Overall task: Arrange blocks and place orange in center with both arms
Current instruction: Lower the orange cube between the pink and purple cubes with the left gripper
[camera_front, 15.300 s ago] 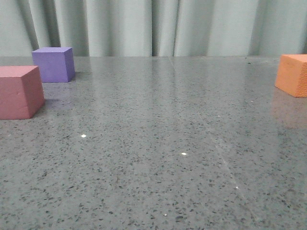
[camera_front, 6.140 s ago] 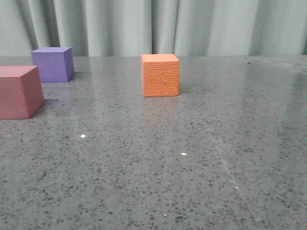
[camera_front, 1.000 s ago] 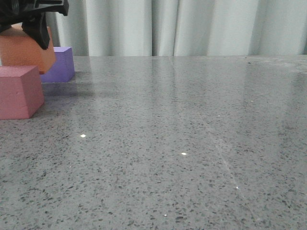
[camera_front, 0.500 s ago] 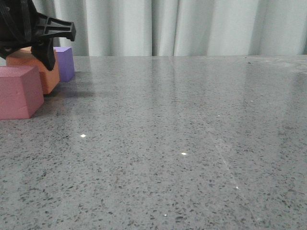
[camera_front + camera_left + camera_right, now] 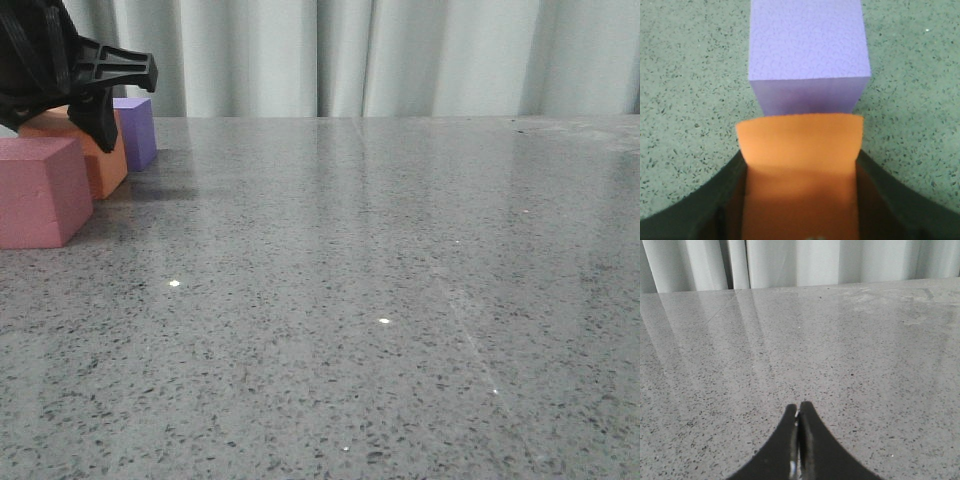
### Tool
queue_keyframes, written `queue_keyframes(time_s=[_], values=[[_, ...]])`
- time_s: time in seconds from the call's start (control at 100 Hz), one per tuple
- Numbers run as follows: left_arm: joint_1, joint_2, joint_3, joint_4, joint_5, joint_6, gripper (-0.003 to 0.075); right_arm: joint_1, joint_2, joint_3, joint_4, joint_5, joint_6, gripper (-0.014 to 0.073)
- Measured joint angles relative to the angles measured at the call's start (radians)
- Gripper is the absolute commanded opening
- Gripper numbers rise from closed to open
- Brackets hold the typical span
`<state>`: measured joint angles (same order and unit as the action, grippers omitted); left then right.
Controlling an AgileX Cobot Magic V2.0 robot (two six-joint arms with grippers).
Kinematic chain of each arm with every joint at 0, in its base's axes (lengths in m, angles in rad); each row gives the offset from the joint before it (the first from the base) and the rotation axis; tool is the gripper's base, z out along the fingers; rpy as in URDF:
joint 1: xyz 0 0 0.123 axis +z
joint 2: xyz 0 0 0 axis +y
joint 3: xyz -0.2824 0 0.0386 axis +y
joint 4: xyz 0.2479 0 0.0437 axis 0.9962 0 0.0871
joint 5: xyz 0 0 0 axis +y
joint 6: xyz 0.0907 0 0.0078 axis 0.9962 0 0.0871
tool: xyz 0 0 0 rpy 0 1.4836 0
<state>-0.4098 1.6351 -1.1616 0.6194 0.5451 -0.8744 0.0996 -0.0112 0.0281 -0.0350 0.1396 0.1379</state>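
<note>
Stretching across the whole scene, the speckled grey table [image 5: 400, 300] carries everything, with a pale curtain [image 5: 400, 55] behind it. At its far left edge the left gripper [image 5: 60, 100] pinches the orange cube [image 5: 799, 150] between its two fingers, which press against the cube's sides. The cube sits between the pink cube [image 5: 40, 190] in front and the purple cube [image 5: 809, 55] behind. The right gripper [image 5: 799, 440] has its fingers pressed together, holding nothing. No writing shows anywhere.
</note>
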Motion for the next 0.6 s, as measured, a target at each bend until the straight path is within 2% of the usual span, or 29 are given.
queue_keyframes(time_s=[0.14, 0.21, 0.3, 0.47, 0.54, 0.6], values=[[0.000, 0.001, 0.000, -0.002, -0.001, 0.002, -0.0013, 0.000, 0.000, 0.000, 0.000, 0.000, 0.000, -0.0060], [0.000, 0.001, 0.000, -0.011, -0.004, 0.015, 0.0034, 0.000, 0.000, 0.000, 0.000, 0.000, 0.000, -0.0060], [0.001, 0.001, 0.000, -0.030, -0.008, 0.045, 0.0175, 0.000, 0.000, 0.000, 0.000, 0.000, 0.000, -0.0060], [0.002, 0.002, -0.002, -0.061, -0.022, 0.106, 0.0573, 0.000, 0.000, 0.000, 0.000, 0.000, 0.000, -0.0060], [0.002, 0.007, 0.000, -0.085, -0.022, 0.113, 0.0650, 0.000, 0.000, 0.000, 0.000, 0.000, 0.000, -0.0060], [0.002, 0.014, 0.000, -0.100, -0.020, 0.114, 0.0654, 0.000, 0.000, 0.000, 0.000, 0.000, 0.000, -0.0060]])
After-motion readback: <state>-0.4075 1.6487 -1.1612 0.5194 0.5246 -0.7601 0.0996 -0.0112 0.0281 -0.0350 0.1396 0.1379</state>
